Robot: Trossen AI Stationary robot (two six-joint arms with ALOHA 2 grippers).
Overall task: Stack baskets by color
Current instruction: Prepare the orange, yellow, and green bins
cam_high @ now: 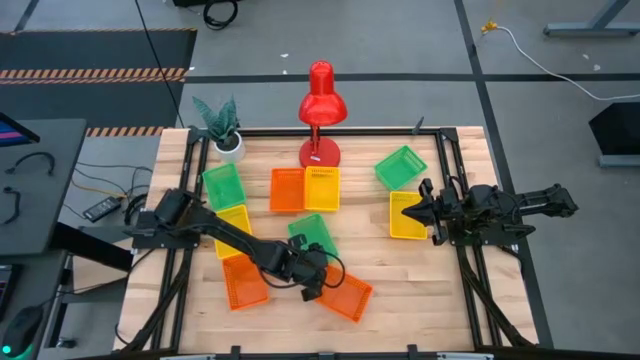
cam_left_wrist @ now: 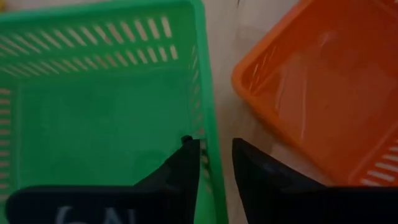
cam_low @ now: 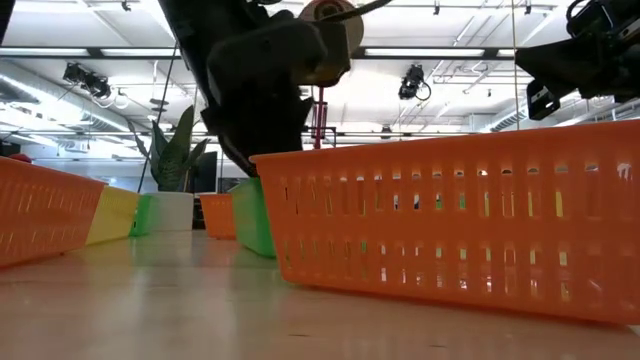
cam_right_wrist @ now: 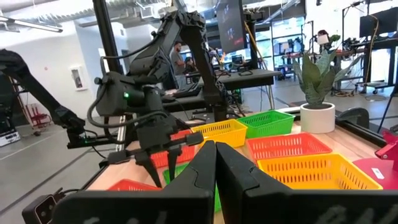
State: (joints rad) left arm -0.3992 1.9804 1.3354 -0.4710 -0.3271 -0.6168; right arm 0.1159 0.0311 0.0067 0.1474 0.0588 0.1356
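My left gripper [cam_high: 312, 284] [cam_left_wrist: 214, 144] points steeply down at the near middle of the table, open. Its fingers straddle one side wall of a green basket [cam_high: 313, 236] [cam_left_wrist: 99, 124]. An orange basket [cam_high: 346, 295] [cam_left_wrist: 323, 93] lies right beside it on the table. Other baskets lie flat: green [cam_high: 222, 185], yellow [cam_high: 233, 222] and orange [cam_high: 243, 282] at the left, orange [cam_high: 287, 190] and yellow [cam_high: 322, 188] in the middle, green [cam_high: 400, 167] and yellow [cam_high: 410, 228] at the right. My right gripper [cam_high: 405, 212] [cam_right_wrist: 216, 149] is shut, held level above that yellow basket. My left gripper comes from above with one finger [cam_left_wrist: 186, 168] inside the green basket and one [cam_left_wrist: 249, 168] outside it, across the side wall [cam_left_wrist: 208, 134] that faces the orange basket. A strip of table shows between the wall and the outer finger. Whether the inner finger touches, I cannot tell.
A red desk lamp [cam_high: 320, 110] and a potted plant [cam_high: 222, 125] stand at the table's far edge. Black rails [cam_high: 450, 160] run along the left and right sides. Bare wood lies between the middle baskets and the right arm.
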